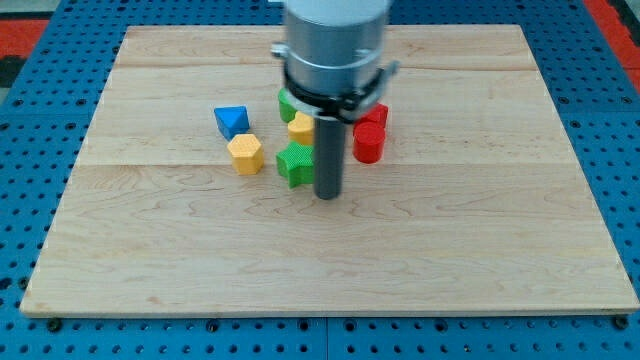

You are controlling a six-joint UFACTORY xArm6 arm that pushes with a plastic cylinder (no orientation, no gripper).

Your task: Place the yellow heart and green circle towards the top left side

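My tip [328, 195] rests on the board just right of and below a green star block [294, 163]. A yellow block [301, 127], likely the yellow heart, sits above the star, partly hidden by the rod. A green block [287, 104], likely the green circle, peeks out above it, mostly hidden behind the arm's body. All of these lie near the board's centre, slightly toward the view's top.
A blue triangle block [231, 121] and a yellow hexagon block [245, 153] lie left of the cluster. Two red blocks [369, 142] sit right of the rod. The wooden board [150, 240] lies on a blue perforated table [30, 200].
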